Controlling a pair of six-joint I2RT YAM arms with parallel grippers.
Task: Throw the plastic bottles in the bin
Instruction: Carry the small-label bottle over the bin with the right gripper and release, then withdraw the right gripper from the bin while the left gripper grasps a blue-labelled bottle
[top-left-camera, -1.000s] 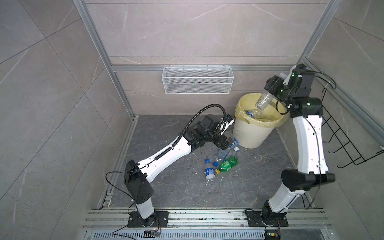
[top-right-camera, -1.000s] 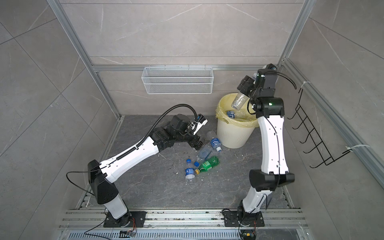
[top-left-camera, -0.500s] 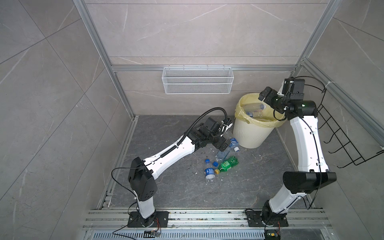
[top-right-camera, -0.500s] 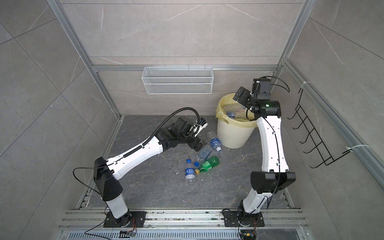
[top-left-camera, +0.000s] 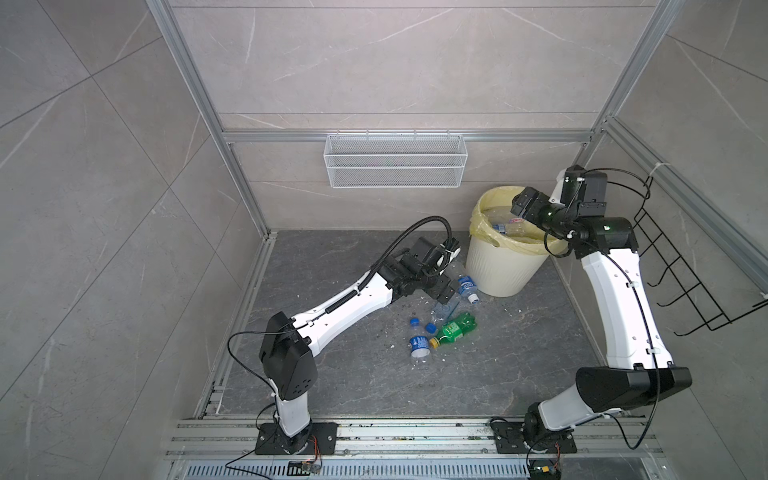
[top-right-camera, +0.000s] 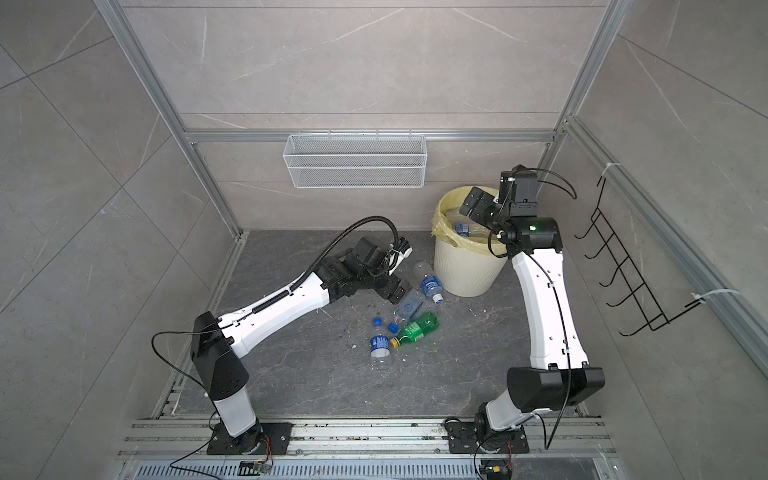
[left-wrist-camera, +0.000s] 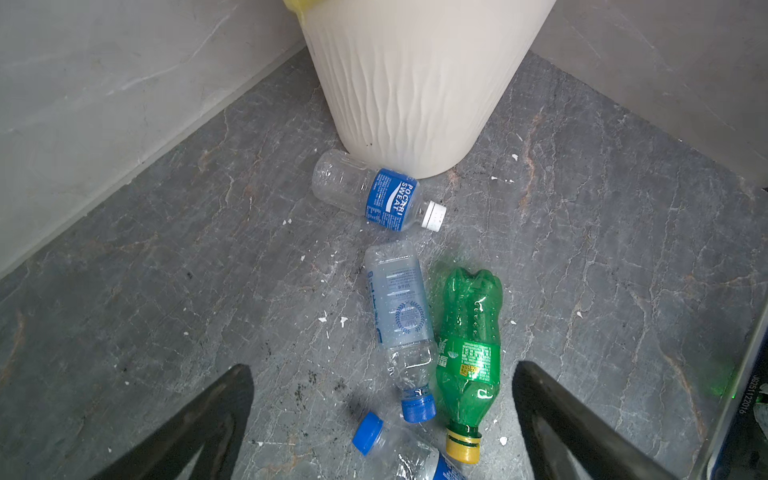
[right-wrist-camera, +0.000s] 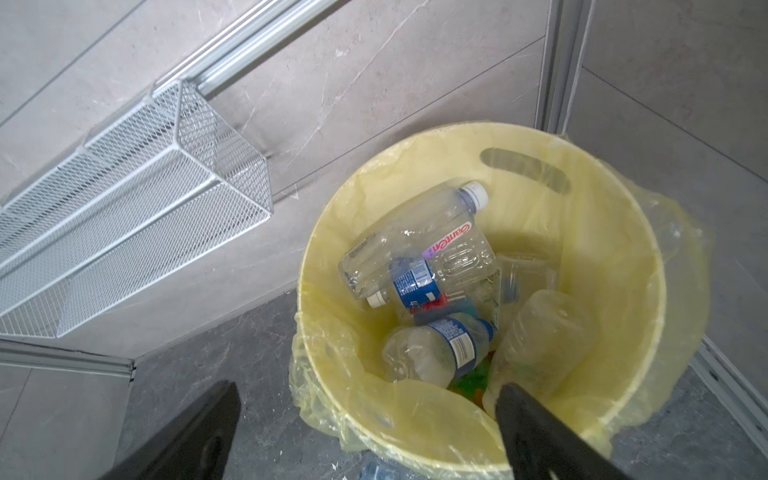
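The bin (top-left-camera: 505, 266) (top-right-camera: 465, 270) is a cream ribbed bucket with a pale yellow liner, standing at the back right. Several plastic bottles (right-wrist-camera: 419, 249) lie inside it. My right gripper (right-wrist-camera: 368, 392) (top-left-camera: 521, 203) hovers over its rim, open and empty. On the floor before the bin lie a clear white-capped bottle (left-wrist-camera: 382, 199) (top-left-camera: 467, 286), a pale blue-capped bottle (left-wrist-camera: 399, 311), a green yellow-capped bottle (left-wrist-camera: 469, 340) (top-left-camera: 455, 328) and another blue-capped bottle (left-wrist-camera: 399, 453) (top-left-camera: 417, 345). My left gripper (left-wrist-camera: 382, 374) (top-left-camera: 442, 291) hangs open well above them, holding nothing.
A white wire mesh basket (top-left-camera: 395, 160) hangs on the back wall. A black wire rack (top-left-camera: 685, 266) sticks out from the right wall. Aluminium rails (top-left-camera: 374, 432) run along the front edge, and white crumbs dot the grey floor.
The clear bottle that my right gripper held over the bin has left it, and the gripper has opened and dropped lower. My left arm has reached nearer the floor bottles.
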